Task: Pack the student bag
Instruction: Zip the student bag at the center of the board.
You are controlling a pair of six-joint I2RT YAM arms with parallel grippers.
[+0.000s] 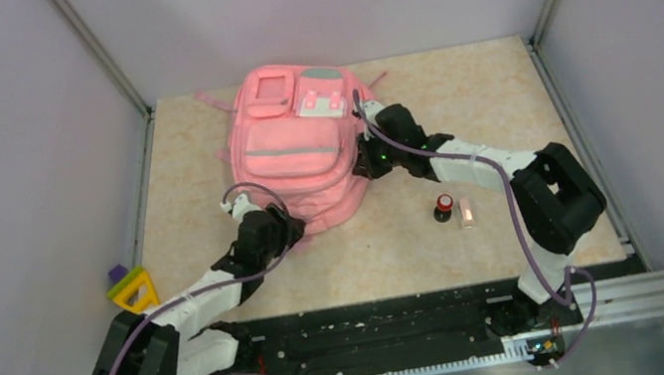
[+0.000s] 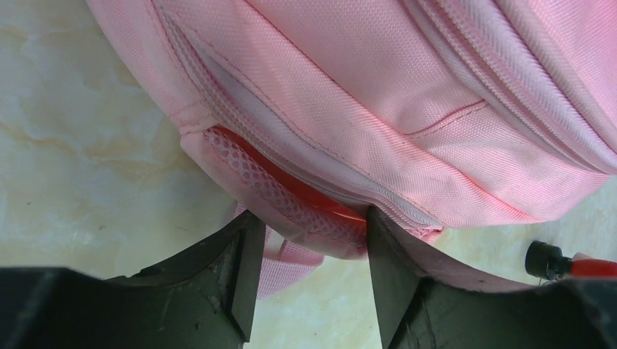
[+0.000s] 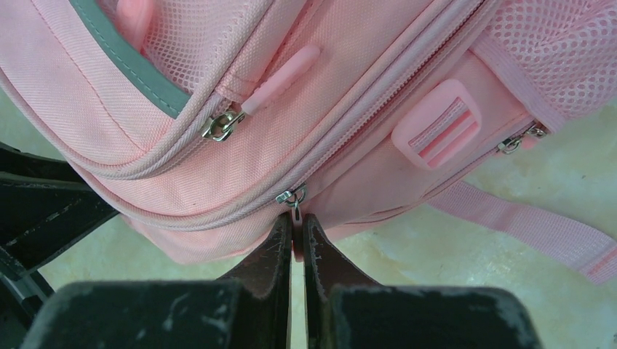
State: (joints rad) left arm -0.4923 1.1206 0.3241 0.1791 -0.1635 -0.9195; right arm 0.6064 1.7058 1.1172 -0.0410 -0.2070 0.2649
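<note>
The student bag, a big pink backpack with grey-green trim, lies front-up at the back middle of the table. My right gripper is at its right side. In the right wrist view it is shut on the pink pull tab hanging from a metal zip slider on the bag. My left gripper is at the bag's near left corner. In the left wrist view it is open, with the bag's mesh side pocket between the fingertips and something red inside it.
A small black and red cylinder and a small whitish block stand on the table right of the bag; the cylinder also shows in the left wrist view. A yellow and purple triangle lies at the table's left edge. A loose pink strap trails on the table.
</note>
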